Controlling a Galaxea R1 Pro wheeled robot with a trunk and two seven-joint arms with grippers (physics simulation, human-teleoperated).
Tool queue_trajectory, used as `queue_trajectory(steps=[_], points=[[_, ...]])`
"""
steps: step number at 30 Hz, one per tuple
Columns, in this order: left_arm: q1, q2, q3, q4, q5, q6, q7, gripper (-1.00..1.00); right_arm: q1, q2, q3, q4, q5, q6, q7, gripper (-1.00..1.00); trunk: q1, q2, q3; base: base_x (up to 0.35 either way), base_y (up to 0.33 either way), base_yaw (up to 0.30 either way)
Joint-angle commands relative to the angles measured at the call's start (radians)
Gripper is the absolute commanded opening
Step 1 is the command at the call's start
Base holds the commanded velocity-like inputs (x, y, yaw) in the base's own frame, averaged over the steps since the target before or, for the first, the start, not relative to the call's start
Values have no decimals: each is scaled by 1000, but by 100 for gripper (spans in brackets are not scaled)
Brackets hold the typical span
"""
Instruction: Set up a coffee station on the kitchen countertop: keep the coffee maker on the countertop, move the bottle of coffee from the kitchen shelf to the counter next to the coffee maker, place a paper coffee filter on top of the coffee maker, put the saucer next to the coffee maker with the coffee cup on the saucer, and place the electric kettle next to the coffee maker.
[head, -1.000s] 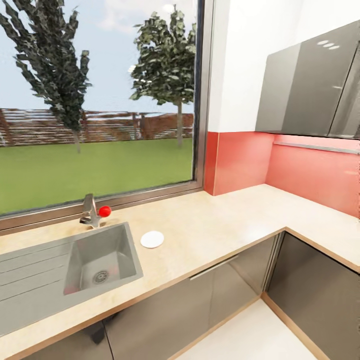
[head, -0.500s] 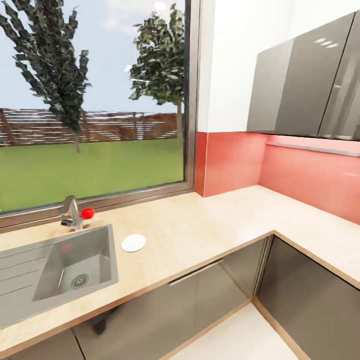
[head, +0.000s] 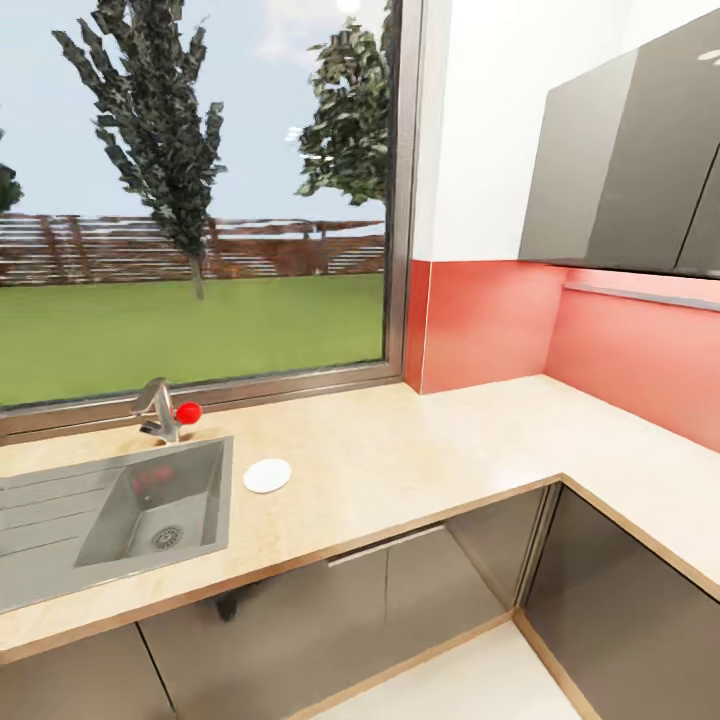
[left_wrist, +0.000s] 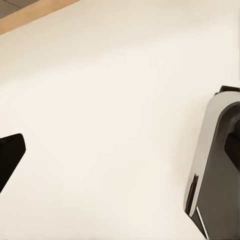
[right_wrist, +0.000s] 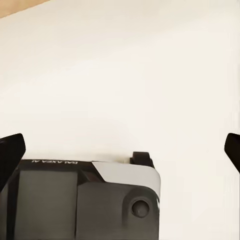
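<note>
One saucer (head: 267, 475) — sink (head: 150, 505) edge-cropped

White saucer (head: 267, 475) lies flat on the kitchen countertop (head: 420, 470).

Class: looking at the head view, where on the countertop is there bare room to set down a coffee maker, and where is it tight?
The countertop is bare from the saucer to the red-walled corner, and along the right-hand run under the wall cabinets. It is tight between sink, tap and saucer.
</note>
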Motion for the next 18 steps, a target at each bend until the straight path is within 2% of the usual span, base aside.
queue_trajectory(steps=[1, 9, 15, 18], points=[[0, 0, 8, 1, -10, -3, 3, 100, 0, 0, 9, -3, -8, 5, -4, 100, 0, -1, -1, -163, -281, 232], [0, -1, 9, 3, -9, -3, 2, 100, 0, 0, 9, -2, -7, 5, -3, 100, 0, -1, -10, -255, -203, 221], [0, -2, 11, 9, -8, -5, -1, 100, 0, 0, 10, -2, -7, 6, -5, 100, 0, -1, -16, -307, -113, 224], [0, -2, 11, 8, -8, -5, -3, 100, 0, 0, 10, -2, -7, 6, -5, 100, 0, -1, -16, -155, -63, 271]])
